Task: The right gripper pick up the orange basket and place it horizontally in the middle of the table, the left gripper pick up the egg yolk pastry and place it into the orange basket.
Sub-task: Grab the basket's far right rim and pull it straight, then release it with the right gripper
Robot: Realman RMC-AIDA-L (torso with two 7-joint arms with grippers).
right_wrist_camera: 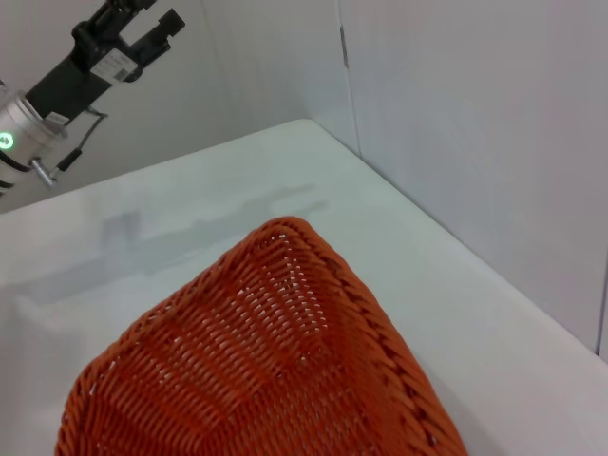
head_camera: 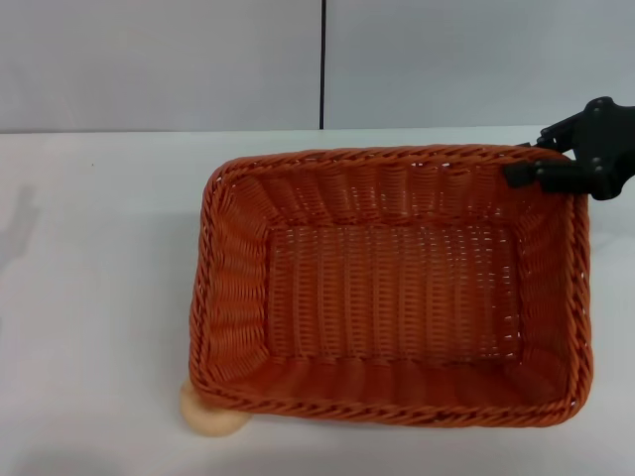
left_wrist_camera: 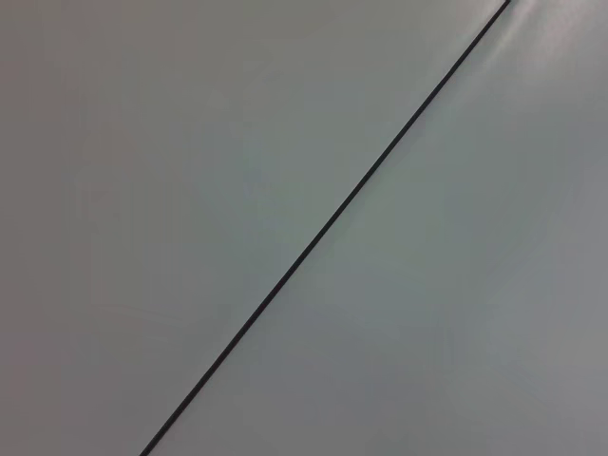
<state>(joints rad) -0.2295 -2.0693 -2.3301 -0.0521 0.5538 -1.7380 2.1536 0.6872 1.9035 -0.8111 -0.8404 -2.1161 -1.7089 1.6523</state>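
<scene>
The orange basket (head_camera: 392, 283) fills the middle of the head view, open side up, long side running left to right. My right gripper (head_camera: 528, 167) is shut on its braided rim at the far right corner. The right wrist view looks down along the basket's rim (right_wrist_camera: 285, 332) without showing that arm's own fingers. Only a cream edge of the egg yolk pastry (head_camera: 205, 417) shows, under the basket's near left corner. My left gripper (right_wrist_camera: 142, 24) hangs high above the table's far side, seen only in the right wrist view, fingers apart and holding nothing.
The white table (head_camera: 89, 297) stretches left of the basket and ends at a grey wall (head_camera: 159, 59) with a dark vertical seam (head_camera: 322, 64). The left wrist view shows only that wall and seam (left_wrist_camera: 323, 228).
</scene>
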